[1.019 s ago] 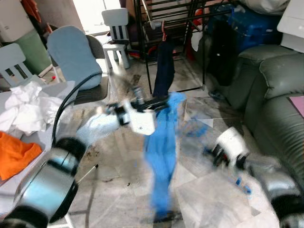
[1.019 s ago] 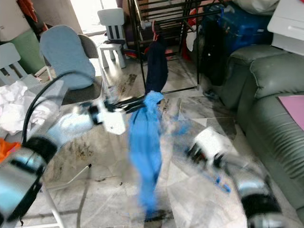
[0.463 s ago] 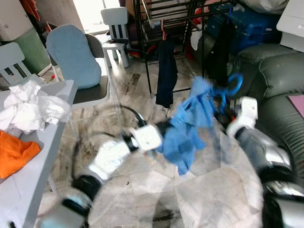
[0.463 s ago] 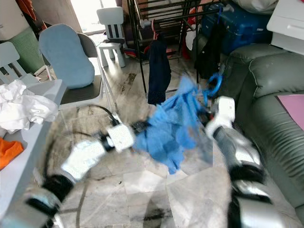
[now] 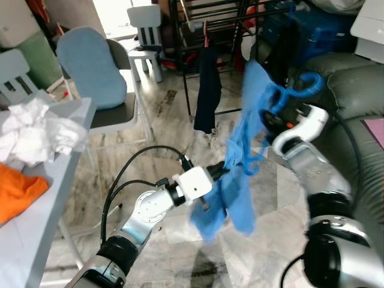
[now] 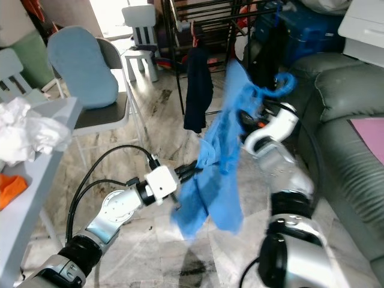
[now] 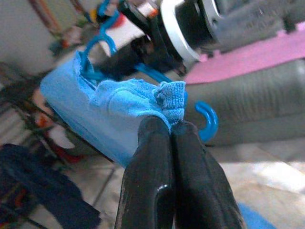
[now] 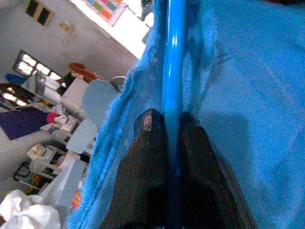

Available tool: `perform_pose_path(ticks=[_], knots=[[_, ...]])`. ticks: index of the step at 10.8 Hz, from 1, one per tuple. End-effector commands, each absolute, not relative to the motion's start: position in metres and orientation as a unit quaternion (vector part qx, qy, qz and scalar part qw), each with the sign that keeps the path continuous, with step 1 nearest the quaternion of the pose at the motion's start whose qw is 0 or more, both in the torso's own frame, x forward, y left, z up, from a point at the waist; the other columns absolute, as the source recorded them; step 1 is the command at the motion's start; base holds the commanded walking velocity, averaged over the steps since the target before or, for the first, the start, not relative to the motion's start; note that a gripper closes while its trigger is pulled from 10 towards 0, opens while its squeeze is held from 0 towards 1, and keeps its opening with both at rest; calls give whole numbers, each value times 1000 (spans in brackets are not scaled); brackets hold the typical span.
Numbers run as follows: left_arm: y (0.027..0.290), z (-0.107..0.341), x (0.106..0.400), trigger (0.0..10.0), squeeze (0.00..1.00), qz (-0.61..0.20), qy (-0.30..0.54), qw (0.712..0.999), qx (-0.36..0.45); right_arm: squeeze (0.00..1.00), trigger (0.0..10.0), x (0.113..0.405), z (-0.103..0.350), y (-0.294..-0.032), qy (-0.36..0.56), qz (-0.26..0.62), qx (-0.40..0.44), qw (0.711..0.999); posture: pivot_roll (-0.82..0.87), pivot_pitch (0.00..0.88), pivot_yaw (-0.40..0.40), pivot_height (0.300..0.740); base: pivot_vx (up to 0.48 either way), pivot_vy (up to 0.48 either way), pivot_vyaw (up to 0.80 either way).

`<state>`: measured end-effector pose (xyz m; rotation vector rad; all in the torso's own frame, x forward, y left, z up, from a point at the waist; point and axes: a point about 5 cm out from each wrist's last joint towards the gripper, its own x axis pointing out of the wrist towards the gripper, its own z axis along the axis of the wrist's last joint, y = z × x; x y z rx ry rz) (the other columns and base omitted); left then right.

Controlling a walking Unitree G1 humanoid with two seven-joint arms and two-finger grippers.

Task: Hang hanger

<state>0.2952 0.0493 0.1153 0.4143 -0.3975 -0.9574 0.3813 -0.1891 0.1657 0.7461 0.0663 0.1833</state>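
Observation:
A blue cloth (image 5: 240, 180) hangs on a blue plastic hanger (image 5: 300, 84) in front of the black drying rack (image 5: 183, 54). My right gripper (image 5: 271, 119) holds the hanger up beside the rack, shut on the hanger's bar (image 8: 172, 62), with its fingers (image 8: 147, 143) pressed to both sides. The hanger's hook curls above the gripper, apart from the rack's rails. My left gripper (image 5: 221, 173) is lower and shut on a folded edge of the blue cloth (image 7: 143, 102). A dark garment (image 5: 207, 90) hangs on the rack just behind.
A grey sofa (image 5: 354, 90) stands close on the right. A chair with a blue cushion (image 5: 90, 66) and a small white chair (image 5: 147, 36) stand at the left rear. The table (image 5: 54, 198) at the left carries white (image 5: 36, 129) and orange (image 5: 21, 189) cloths. Blue bags (image 5: 312, 30) lie behind the rack.
My right gripper has carried the hanger higher and nearer the rack. The blue cloth now hangs straight down instead of bunched, with the left gripper still gripping its edge.

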Motion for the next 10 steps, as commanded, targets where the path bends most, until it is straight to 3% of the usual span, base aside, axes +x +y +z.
perform_pose_path(ticks=[1, 3, 4, 5, 6, 10], knots=[[56, 119, 297, 10000, 0, -439, -193, 855, 196, 0, 10000, 387, 185, -200, -14, 63, 379, 923, -199, 0, 70, 740, 0, 0, 0], [58, 112, 291, 10000, 0, -447, -176, 856, 192, 0, 10000, 390, 193, -209, -33, 67, 330, 941, -196, 0, 64, 740, 0, 0, 0], [60, 97, 287, 10000, 0, -457, -138, 859, 184, 0, 10000, 388, 203, -196, -57, 130, 198, 970, -195, 0, 62, 740, 0, 0, 0], [59, 91, 286, 10000, 0, -462, -121, 860, 179, 0, 10000, 386, 207, -187, -71, 162, 166, 970, -195, 0, 61, 740, 0, 0, 0], [55, 85, 284, 10000, 1000, -472, -102, 860, 166, 0, 10000, 385, 210, -180, -83, 185, 149, 968, -198, 0, 60, 740, 0, 0, 0], [43, 72, 277, 10000, 1000, -526, -43, 839, 133, 0, 10000, 373, 201, -165, -108, 219, 100, 964, -207, 0, 69, 740, 0, 0, 0]])
